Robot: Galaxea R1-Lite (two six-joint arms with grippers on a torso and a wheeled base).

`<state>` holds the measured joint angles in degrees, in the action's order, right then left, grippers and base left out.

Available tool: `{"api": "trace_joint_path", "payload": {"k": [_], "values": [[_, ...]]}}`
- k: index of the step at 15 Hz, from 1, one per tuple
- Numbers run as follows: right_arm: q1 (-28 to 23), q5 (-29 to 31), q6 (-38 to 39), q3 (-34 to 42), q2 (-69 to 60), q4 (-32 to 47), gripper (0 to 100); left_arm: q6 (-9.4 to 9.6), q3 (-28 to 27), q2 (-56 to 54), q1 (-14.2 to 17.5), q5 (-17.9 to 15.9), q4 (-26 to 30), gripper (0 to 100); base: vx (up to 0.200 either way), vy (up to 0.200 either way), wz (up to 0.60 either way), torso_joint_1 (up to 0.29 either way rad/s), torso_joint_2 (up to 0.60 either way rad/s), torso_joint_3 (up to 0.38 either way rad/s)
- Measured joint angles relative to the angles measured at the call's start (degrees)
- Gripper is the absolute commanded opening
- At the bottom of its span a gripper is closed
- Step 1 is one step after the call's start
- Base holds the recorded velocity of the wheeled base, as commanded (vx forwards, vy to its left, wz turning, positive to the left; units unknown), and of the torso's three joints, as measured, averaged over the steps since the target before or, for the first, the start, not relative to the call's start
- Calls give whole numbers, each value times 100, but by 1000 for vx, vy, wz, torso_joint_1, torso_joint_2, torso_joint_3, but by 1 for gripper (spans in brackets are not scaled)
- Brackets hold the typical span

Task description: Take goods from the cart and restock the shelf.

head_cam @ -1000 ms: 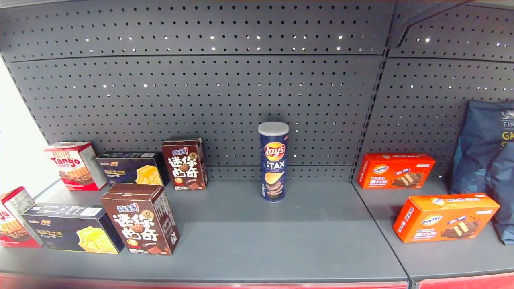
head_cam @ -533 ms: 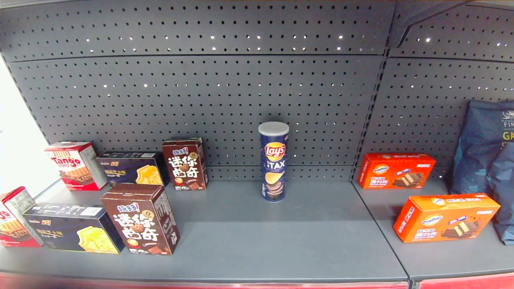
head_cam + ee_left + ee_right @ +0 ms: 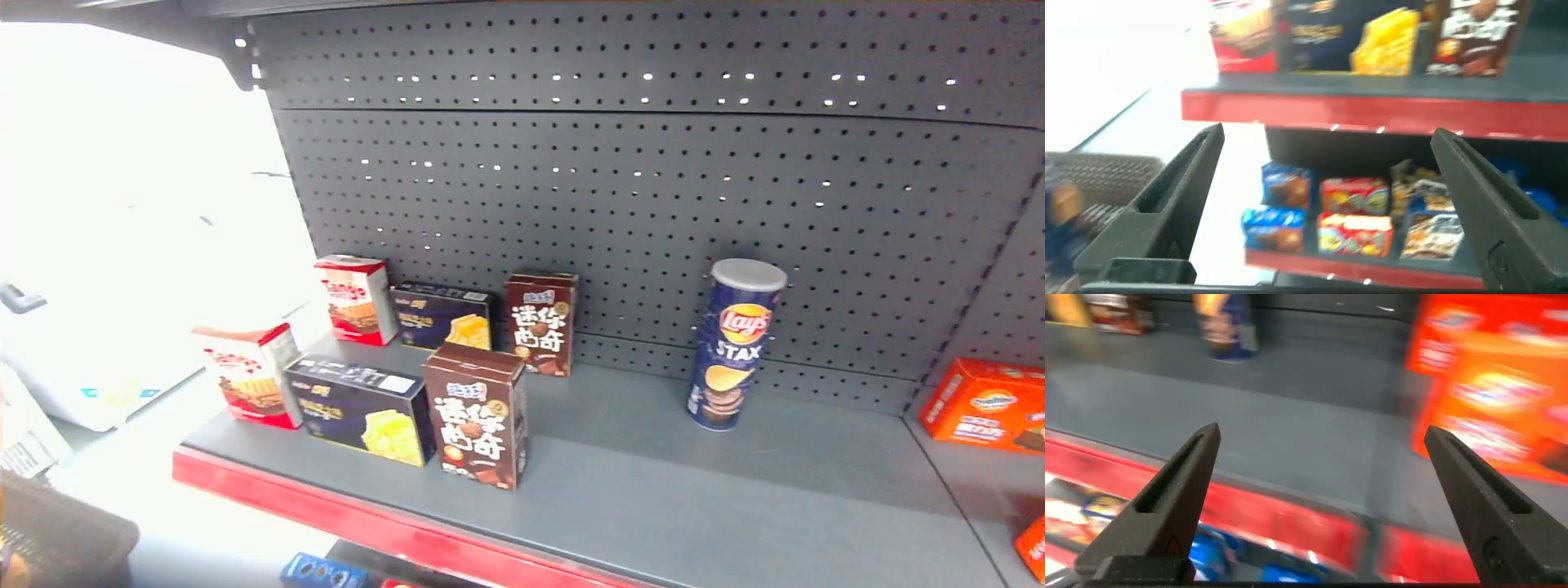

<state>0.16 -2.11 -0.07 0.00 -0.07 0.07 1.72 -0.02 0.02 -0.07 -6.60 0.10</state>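
Observation:
The grey shelf (image 3: pixel 653 482) carries a blue chips can (image 3: pixel 735 343) standing upright near the pegboard back. Left of it stand brown cookie boxes (image 3: pixel 478 416), dark blue boxes (image 3: pixel 363 408) and red-and-white wafer boxes (image 3: pixel 249 376). A dark mesh cart basket (image 3: pixel 57 531) sits at the lower left. My left gripper (image 3: pixel 1327 135) is open and holds nothing, in front of the shelf's red edge (image 3: pixel 1372 110), with the cart basket (image 3: pixel 1102 175) to one side. My right gripper (image 3: pixel 1323 431) is open with nothing in it, facing the shelf with the chips can (image 3: pixel 1229 331) beyond it.
Orange boxes (image 3: pixel 984 404) lie at the shelf's right end, and orange boxes (image 3: pixel 1490 384) are close to the right gripper. A lower shelf holds several packaged snacks (image 3: pixel 1355 224). The shelf has bare room around the can. A white object (image 3: pixel 90 367) sits beyond the shelf's left end.
The head camera has swung left, so the shelf goods now sit further right in the picture and the cart basket has come into view. The goods themselves have not moved.

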Motion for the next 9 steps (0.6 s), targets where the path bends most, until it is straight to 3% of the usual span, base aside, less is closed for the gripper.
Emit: {"api": "trace_joint_path", "payload": {"k": [9], "values": [[0, 1, 7, 0, 0, 4, 100, 9, 2, 0, -2, -13, -5, 100, 0, 0, 600, 2, 2, 2]]}}
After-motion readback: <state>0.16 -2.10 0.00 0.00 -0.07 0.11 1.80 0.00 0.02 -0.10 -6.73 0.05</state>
